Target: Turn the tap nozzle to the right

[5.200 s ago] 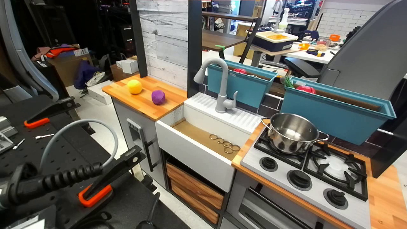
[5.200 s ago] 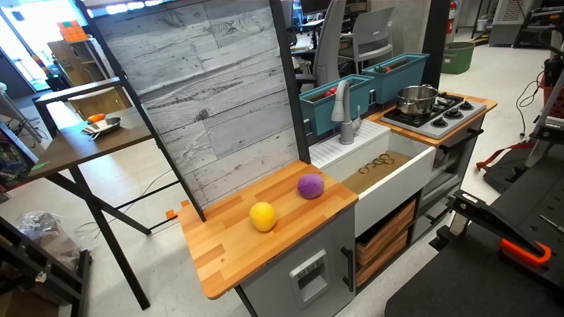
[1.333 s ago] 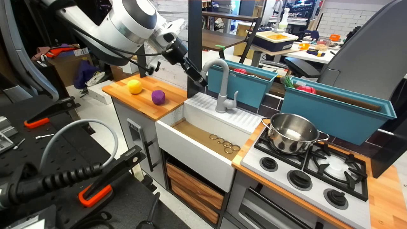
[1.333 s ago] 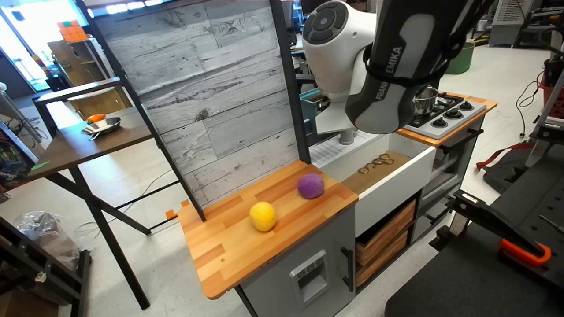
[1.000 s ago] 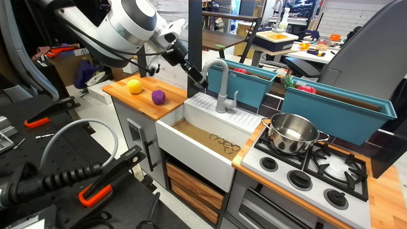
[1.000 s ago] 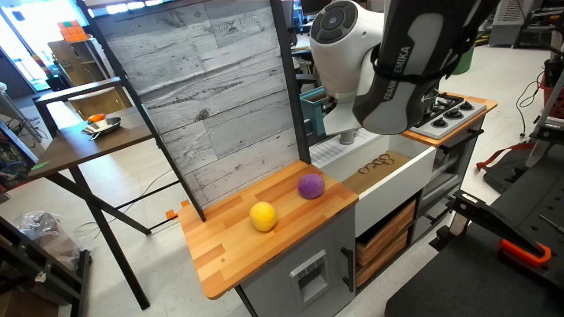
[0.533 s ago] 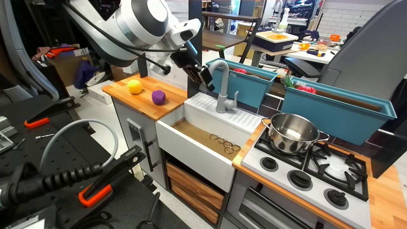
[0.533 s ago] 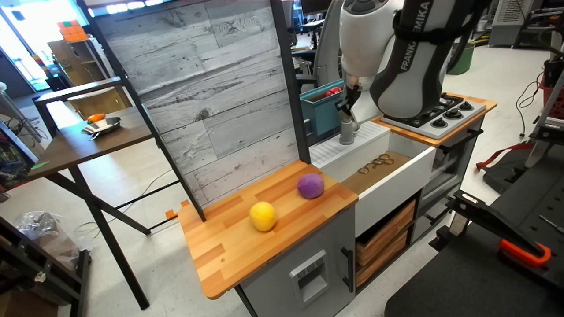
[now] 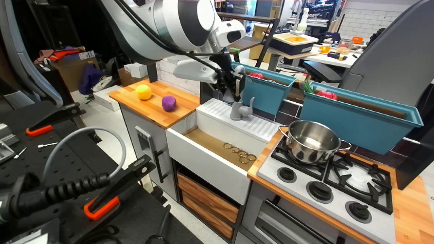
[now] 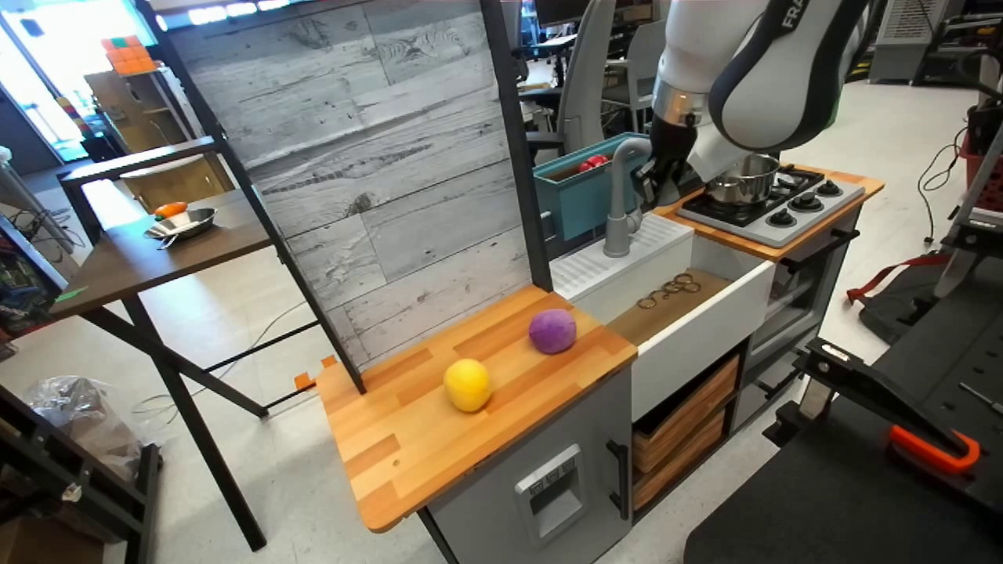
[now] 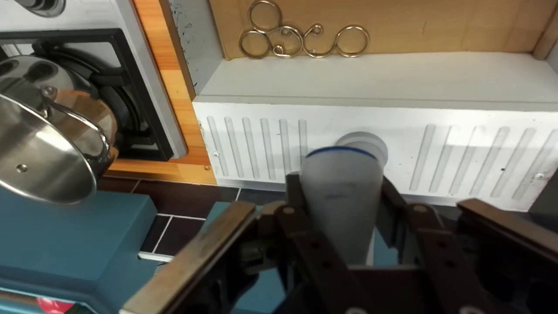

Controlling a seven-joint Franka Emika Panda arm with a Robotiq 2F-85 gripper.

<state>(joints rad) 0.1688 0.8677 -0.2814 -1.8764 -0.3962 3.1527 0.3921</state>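
Wrist view: the wide end of the small, matte grey, hook-shaped tap nozzle (image 11: pixel 342 203) sat between the 2 fingers of the black robot gripper (image 11: pixel 343 188). A finger touched each side, so the jaws looked clamped on it. The bottom of the nozzle's post stood on the ridged white ledge (image 9: pixel 217 110) at the back of the white box-shaped sink (image 9: pixel 208 166). Both exterior views showed what had just changed: the hook had swung away from the orange-brown wooden counter (image 9: pixel 154 105) and pointed more toward the front of the sink, and the gripper had gone round with it. The bottom had stayed in its place. That looked like a good start on the turn to the right, but I could not tell if it was far enough. The next move likely needed a round path toward the shiny steel pot (image 9: pixel 301 152), because a straight tug might make the fingers slip off.
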